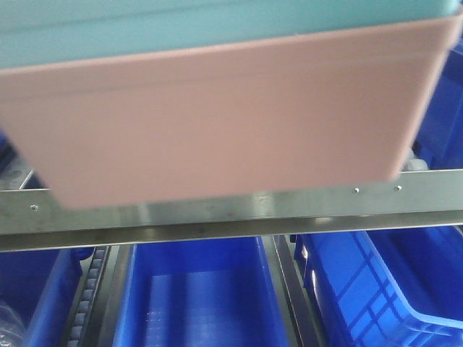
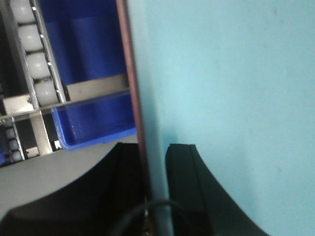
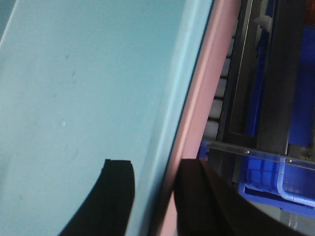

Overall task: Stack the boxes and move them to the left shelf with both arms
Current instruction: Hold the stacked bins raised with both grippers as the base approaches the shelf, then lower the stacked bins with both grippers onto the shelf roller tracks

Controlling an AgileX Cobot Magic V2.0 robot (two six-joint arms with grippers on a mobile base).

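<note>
- Now I'm carrying the stack: the blue bin sits nested inside the pink bin, held up in front of the rack's front rail.
- Left fingers and right fingers each pinch the doubled wall.
- Next, I reckon, lift over the rail onto the rollers, level.
- Count: two bins, probably three dark blue crates below.

No readable text, labels or numbers anywhere
</note>
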